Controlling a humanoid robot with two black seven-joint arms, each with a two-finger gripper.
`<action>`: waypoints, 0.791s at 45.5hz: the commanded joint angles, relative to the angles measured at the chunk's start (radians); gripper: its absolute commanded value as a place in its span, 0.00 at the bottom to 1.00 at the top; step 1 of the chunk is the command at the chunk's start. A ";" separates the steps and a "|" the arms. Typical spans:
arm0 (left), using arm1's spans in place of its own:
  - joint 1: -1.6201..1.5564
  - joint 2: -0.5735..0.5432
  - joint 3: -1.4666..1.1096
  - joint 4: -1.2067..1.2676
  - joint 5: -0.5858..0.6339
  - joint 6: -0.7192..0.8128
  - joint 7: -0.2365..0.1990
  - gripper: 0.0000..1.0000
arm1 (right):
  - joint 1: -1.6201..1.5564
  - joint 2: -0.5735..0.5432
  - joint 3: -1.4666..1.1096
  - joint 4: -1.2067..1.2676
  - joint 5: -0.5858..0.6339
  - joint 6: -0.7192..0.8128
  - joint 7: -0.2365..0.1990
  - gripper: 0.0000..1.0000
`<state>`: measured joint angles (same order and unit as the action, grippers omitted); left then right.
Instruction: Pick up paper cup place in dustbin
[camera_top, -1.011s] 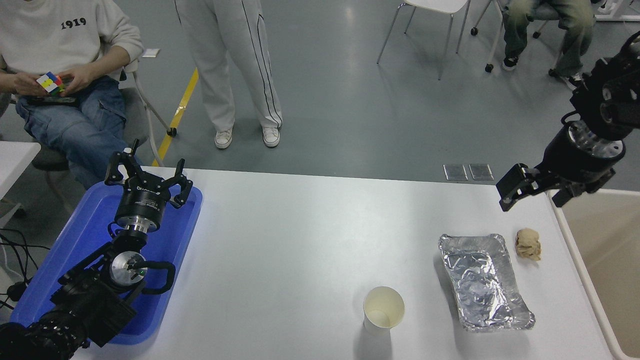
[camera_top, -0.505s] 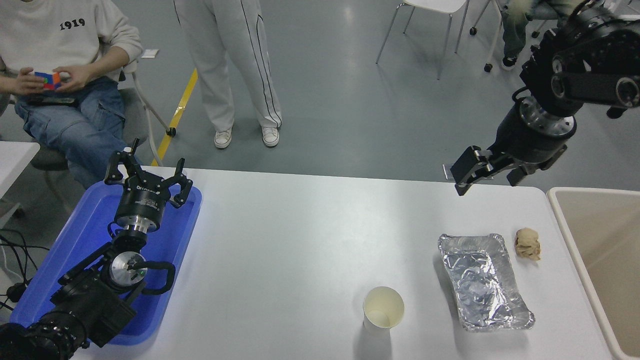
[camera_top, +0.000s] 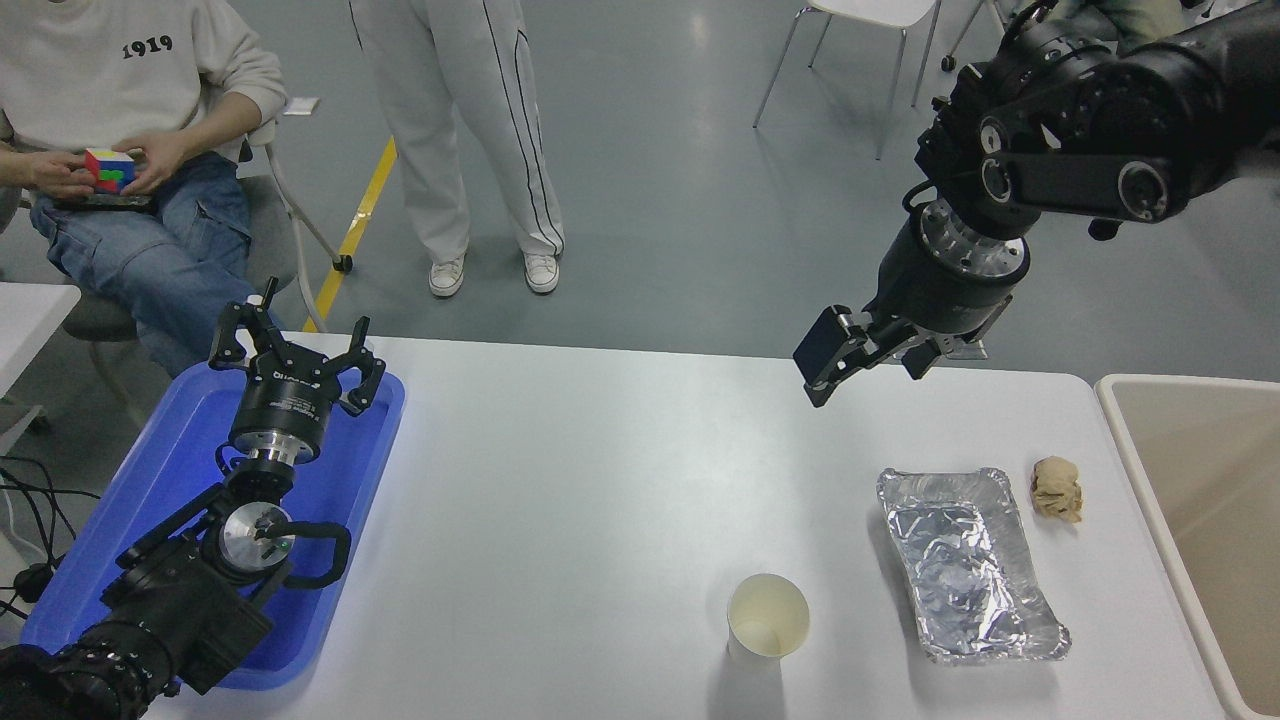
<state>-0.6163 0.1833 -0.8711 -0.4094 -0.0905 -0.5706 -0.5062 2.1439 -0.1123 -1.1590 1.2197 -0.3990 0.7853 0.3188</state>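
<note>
I am watching my right gripper (camera_top: 865, 350) sweeping leftward across the upper right of the frame: a second ago it was hanging over the far right corner of the table (camera_top: 600, 480), beside the dustbin (camera_top: 1130, 440), and now it is sitting high above the table's far edge, clearly left of where it started. Its fingers are spread and carrying nothing. That is telling me the arm is swinging away from the bin side and starting its approach, not finishing one.

The paper cup (camera_top: 767, 618) is standing upright in the lower middle of the frame, mouth up, exactly where it has been through all three pictures, just left of the foil tray (camera_top: 968, 565) and well apart from the gripper. The crumpled paper ball (camera_top: 1057, 488) is lying near the tray's far right corner (not my target, so I am ignoring it). The dustbin is showing only as a beige wall and pale rim at the right edge.

My left gripper (camera_top: 296, 360) is parked, fingers splayed, over the blue tray (camera_top: 180, 450) at lower left.

I am judging the pick as not yet begun: the gripper needs to come toward the bottom of the frame and descend.
</note>
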 joint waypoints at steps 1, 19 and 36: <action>0.001 0.001 0.000 0.000 0.000 -0.002 0.000 1.00 | -0.019 -0.004 0.025 0.043 -0.029 0.000 -0.003 1.00; 0.001 0.001 0.000 -0.002 0.000 -0.002 0.000 1.00 | -0.136 -0.004 0.104 0.040 -0.035 0.000 -0.004 0.98; 0.001 0.001 0.000 -0.002 0.000 -0.002 0.000 1.00 | -0.280 -0.006 0.104 0.035 -0.034 0.000 -0.006 0.91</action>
<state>-0.6153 0.1841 -0.8713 -0.4112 -0.0905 -0.5722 -0.5062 1.9573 -0.1176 -1.0617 1.2591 -0.4330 0.7853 0.3145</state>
